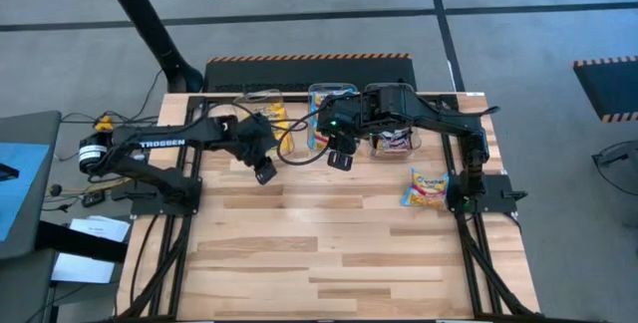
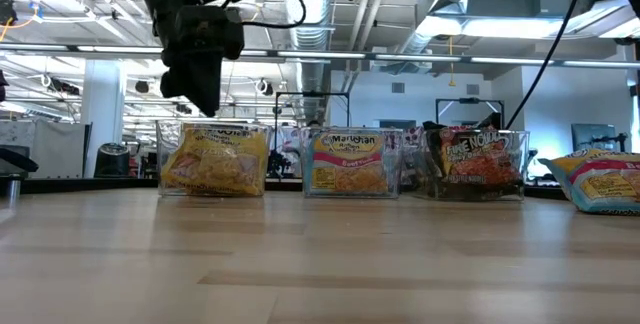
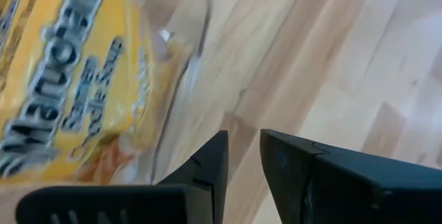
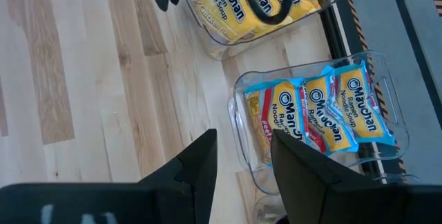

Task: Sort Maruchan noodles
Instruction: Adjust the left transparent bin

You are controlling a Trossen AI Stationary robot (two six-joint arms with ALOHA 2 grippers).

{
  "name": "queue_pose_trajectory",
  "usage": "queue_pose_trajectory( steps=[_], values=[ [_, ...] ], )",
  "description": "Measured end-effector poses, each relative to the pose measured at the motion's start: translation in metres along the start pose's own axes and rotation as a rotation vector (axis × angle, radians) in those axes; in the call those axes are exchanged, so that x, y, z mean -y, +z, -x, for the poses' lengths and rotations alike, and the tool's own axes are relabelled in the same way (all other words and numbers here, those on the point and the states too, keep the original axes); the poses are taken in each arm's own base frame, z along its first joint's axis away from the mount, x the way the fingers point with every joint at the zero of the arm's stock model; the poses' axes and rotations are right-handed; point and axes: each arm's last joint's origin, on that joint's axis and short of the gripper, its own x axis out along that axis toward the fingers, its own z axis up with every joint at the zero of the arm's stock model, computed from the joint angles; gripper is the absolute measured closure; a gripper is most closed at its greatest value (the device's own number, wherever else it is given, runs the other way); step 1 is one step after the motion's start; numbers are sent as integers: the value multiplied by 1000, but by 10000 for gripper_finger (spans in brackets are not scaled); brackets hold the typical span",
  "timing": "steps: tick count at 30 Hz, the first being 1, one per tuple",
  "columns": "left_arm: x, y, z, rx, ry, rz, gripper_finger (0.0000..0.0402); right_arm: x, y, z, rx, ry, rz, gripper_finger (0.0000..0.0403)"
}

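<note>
Maruchan noodles fill three clear bins along the far edge: yellow packets [image 2: 213, 159] in the left bin [image 1: 261, 114], light blue packets [image 4: 321, 110] in the middle bin [image 1: 321, 114], dark packets [image 2: 478, 162] in the right bin [image 1: 396, 141]. One loose light blue and pink packet [image 1: 427, 188] lies flat on the table near the right edge. My left gripper [image 3: 243, 156] hangs nearly shut and holds nothing, just on the near side of the yellow bin. My right gripper [image 4: 243, 158] hovers open and holds nothing, high above the table in front of the middle bin.
The wooden table [image 1: 329, 253] spreads out bare on the near side of the bins. Black frame rails [image 1: 469, 233] run along both side edges. Cables loop between the arms above the bins.
</note>
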Motion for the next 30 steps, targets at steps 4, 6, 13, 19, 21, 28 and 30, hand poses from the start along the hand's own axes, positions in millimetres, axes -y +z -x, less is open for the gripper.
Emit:
queue_pose_trajectory(
  steps=[4, 6, 13, 19, 21, 28, 30],
  values=[
    [-4, -2, -2, -23, 62, 4, 330, 0, 0, 0, 1, 0, 0, 243],
    [-7, -2, -3, -35, 75, 14, 330, 0, 0, 0, 0, 0, 0, 243],
    [-13, -3, -9, -83, 100, 13, 330, 0, 0, 0, -1, 0, 1, 243],
    [-24, -5, -9, -116, 179, 29, 330, 0, 0, 0, -1, 0, 1, 243],
    [-28, -6, -8, -136, 191, 42, 330, 0, 0, 0, -1, 1, 1, 243],
    [-40, -4, -6, -130, 225, 87, 330, 0, 0, 0, -1, 0, 1, 243],
    [-44, -5, -4, -141, 253, 108, 330, 0, 0, 0, -1, 0, 1, 243]
  ],
)
